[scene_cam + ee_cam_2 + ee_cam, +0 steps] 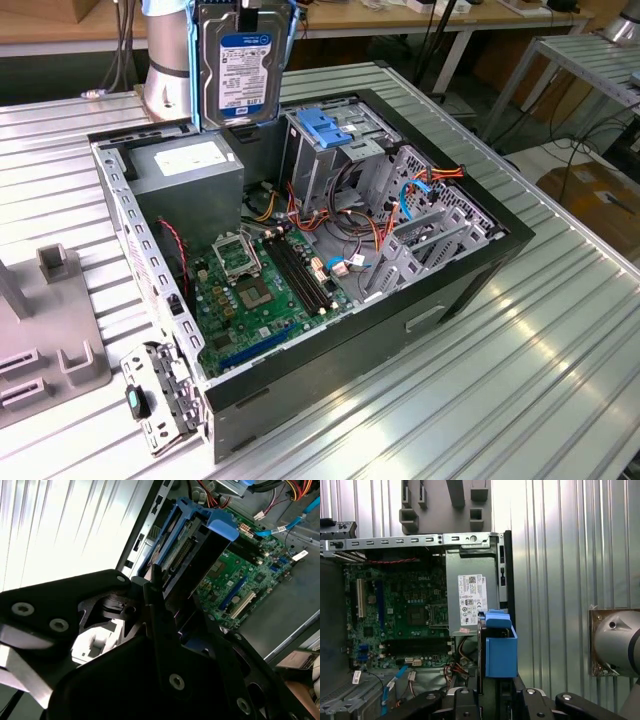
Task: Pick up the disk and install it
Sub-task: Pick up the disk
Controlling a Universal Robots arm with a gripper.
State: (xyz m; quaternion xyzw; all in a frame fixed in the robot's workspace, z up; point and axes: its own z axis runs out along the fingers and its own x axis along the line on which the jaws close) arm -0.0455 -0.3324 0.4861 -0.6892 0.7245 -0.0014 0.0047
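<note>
Second wrist view: the gripper [176, 611] is clenched on the disk [192, 555], one black finger [154, 592] lying along its near face. The finger links cover the held end, so the exact line of contact is hidden. The disk's blue side rails reach away from the jaws toward the motherboard [240, 575].

In the first wrist view the disk [500, 652] shows edge-on, with one blue rail and a thin dark edge. It hangs over the side of the grey box [471, 587] that carries a white sticker, close to the case wall [507, 580].

In the exterior view the disk [240, 65] stands upright with its label facing the camera, and its top and the jaws are cut off by the frame's upper edge. The gap between its lower edge and the grey box is hard to judge. The drive cage [325, 135] with the blue latch stands apart from it, toward the exterior view's right. The open computer case [450, 290] rests on a ribbed metal table [520, 390], with a grey fixture to its left.
</note>
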